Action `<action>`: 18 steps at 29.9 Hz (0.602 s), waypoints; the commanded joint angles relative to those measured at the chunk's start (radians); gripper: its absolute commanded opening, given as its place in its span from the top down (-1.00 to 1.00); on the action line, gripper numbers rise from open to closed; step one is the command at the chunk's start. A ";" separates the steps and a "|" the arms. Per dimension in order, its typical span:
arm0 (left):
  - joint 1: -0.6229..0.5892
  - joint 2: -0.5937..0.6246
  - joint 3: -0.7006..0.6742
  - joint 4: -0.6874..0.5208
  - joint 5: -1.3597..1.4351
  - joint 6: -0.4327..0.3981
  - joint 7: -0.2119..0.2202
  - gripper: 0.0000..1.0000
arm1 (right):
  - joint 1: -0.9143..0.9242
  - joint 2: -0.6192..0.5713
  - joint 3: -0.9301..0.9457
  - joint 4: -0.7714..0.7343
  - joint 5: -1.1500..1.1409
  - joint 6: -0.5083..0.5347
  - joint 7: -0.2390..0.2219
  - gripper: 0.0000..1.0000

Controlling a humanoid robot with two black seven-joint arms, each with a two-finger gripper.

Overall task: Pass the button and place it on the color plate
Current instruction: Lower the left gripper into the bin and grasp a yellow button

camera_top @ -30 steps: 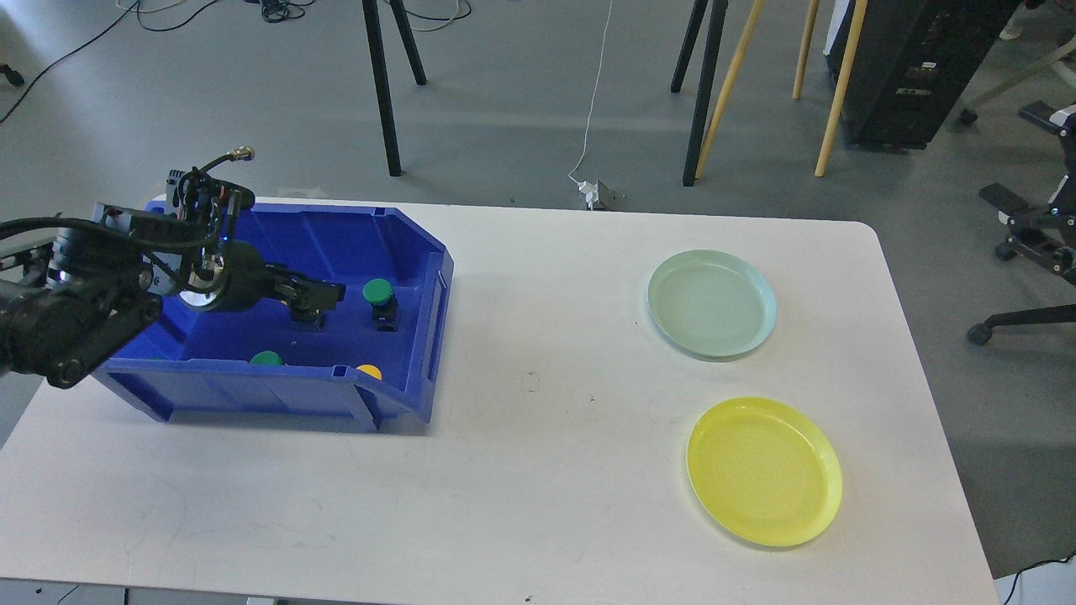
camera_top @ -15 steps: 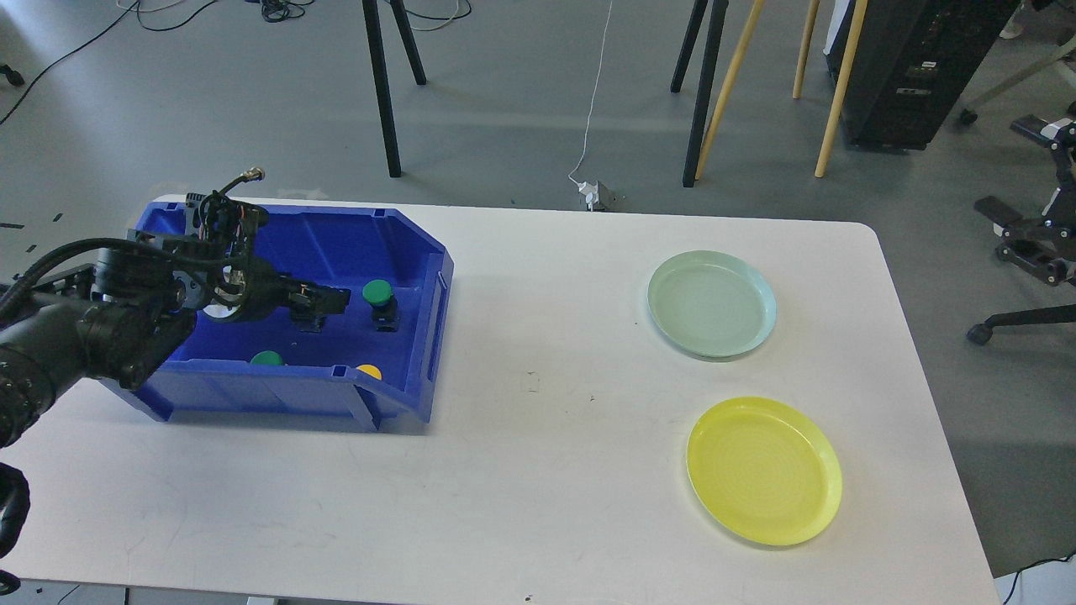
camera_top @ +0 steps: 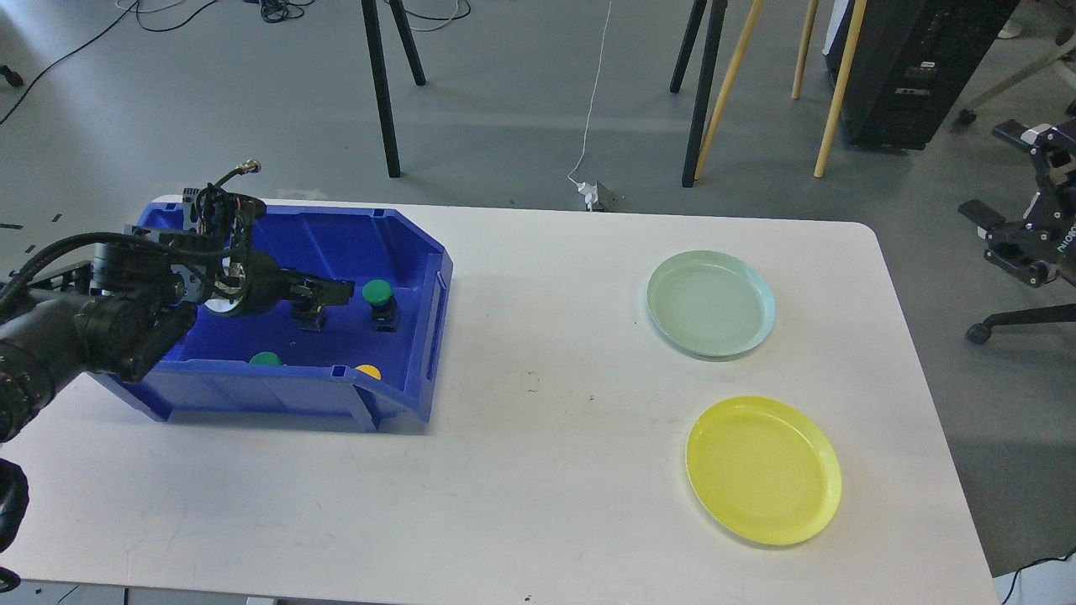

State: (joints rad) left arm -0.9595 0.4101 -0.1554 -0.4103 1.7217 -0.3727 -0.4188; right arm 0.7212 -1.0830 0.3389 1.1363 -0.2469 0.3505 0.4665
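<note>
Left gripper [camera_top: 332, 292]: seen at the left of the frame, reaching rightward inside the blue bin [camera_top: 336, 244]; it is dark and seen nearly end-on, so whether its fingers are apart or together cannot be told, and nothing is visibly held in it. A small black block [camera_top: 308, 318] is seen directly beneath it; contact cannot be judged. Green button [camera_top: 378, 293]: a green cap on a black base, standing upright on the bin floor, just beside the gripper tip on its right side; whether they touch cannot be told. Second green button [camera_top: 266, 360]: partly hidden behind the bin's near wall, below and left of the gripper. Yellow button [camera_top: 368, 370]: only its cap is seen above the near wall, below and right of the gripper. Pale green plate [camera_top: 711, 304]: placed on the white table [camera_top: 538, 470] at the right centre of the frame, well apart from the bin. Yellow plate [camera_top: 763, 470]: placed on the table at the lower right, near the pale green plate. The right gripper is in view at the far right of the frame.
</note>
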 commanded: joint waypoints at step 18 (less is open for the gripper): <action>0.010 0.033 0.007 0.031 -0.025 -0.011 0.011 -0.98 | 0.000 0.025 0.002 -0.010 -0.031 -0.011 -0.002 -0.96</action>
State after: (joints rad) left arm -0.9507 0.4621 -0.1488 -0.4128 1.6964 -0.3883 -0.4066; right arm 0.7214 -1.0634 0.3404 1.1254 -0.2701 0.3428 0.4647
